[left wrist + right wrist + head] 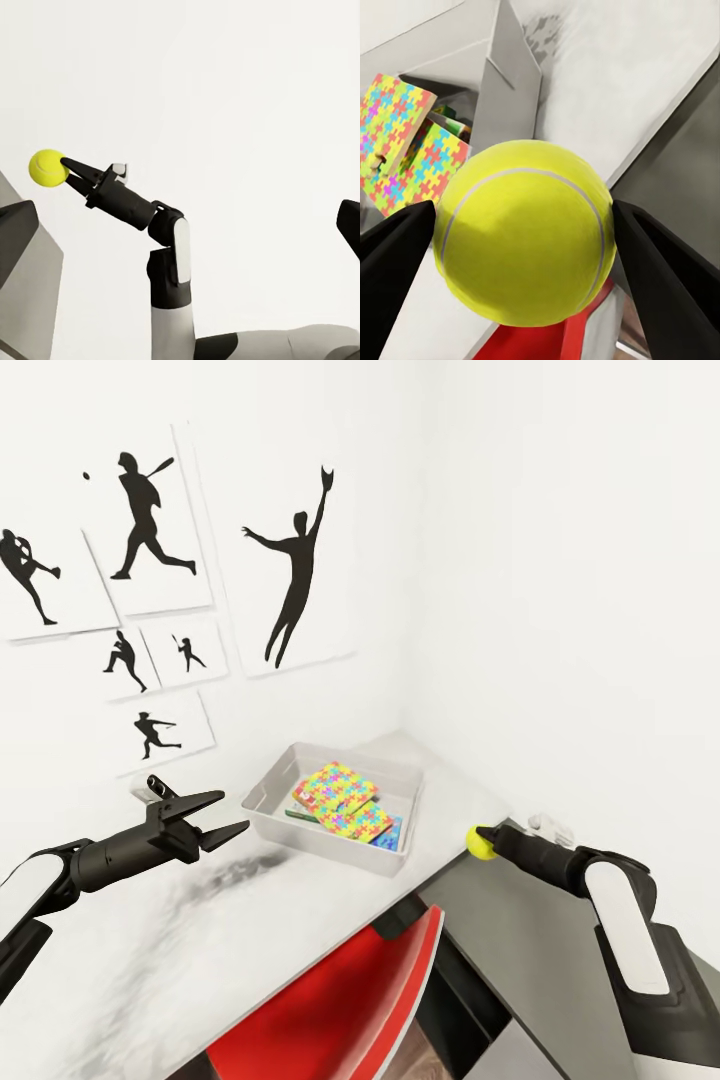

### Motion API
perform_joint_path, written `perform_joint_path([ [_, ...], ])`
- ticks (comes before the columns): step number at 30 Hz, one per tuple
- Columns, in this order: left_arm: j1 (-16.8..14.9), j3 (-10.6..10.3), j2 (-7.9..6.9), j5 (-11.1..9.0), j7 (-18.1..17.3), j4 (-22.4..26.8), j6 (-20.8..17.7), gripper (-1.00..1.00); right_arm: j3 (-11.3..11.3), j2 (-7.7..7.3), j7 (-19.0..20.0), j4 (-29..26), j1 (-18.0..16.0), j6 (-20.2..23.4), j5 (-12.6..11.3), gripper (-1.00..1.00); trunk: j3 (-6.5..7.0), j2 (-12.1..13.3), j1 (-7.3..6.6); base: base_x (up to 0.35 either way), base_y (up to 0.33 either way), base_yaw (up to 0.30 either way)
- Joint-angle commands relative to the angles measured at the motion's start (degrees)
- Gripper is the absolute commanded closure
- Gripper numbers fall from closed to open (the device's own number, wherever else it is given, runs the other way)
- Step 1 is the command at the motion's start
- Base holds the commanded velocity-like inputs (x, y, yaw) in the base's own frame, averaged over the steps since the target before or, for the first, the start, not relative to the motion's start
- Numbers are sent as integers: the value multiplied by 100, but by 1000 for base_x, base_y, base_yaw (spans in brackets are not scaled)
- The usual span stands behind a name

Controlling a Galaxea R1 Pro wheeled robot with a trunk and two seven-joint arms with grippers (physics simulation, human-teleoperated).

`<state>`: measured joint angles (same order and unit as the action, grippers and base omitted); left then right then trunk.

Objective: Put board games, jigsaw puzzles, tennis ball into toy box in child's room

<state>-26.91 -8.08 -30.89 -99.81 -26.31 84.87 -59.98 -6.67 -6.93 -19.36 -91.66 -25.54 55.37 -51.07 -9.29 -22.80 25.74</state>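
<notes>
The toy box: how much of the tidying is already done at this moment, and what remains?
Done: both jigsaw puzzles lie in the toy box, with a blue box edge and a green edge beneath them. In hand: the right gripper holds the tennis ball short of the tub. Left: dropping it in. The left gripper hangs open, empty.

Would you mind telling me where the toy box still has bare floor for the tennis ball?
The toy box is bare along its left end, beside the jigsaw puzzles. Its right half is crowded. The right gripper holds the tennis ball outside it.
</notes>
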Motion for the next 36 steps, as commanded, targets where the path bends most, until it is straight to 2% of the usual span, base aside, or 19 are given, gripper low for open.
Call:
perform_joint_path([
  [1,-7,-10,-5,32,-50,-4,-2,-100,-3,-4,-47,-5,-5,18,-61,100,-2,-12,4,0,0,0],
  [17,-7,-5,-5,32,-50,-5,-2,-100,-9,-21,-33,-1,-4,9,-61,100,150,-12,4,48,20,20],
  [29,-7,-7,-5,32,-50,-5,-2,-100,-7,-25,-33,-1,-4,9,-61,100,259,-12,4,118,4,139],
  [36,-7,-1,-5,32,-50,-5,-2,-100,-7,-23,-33,-1,-4,9,-61,100,311,-12,4,169,-115,179],
])
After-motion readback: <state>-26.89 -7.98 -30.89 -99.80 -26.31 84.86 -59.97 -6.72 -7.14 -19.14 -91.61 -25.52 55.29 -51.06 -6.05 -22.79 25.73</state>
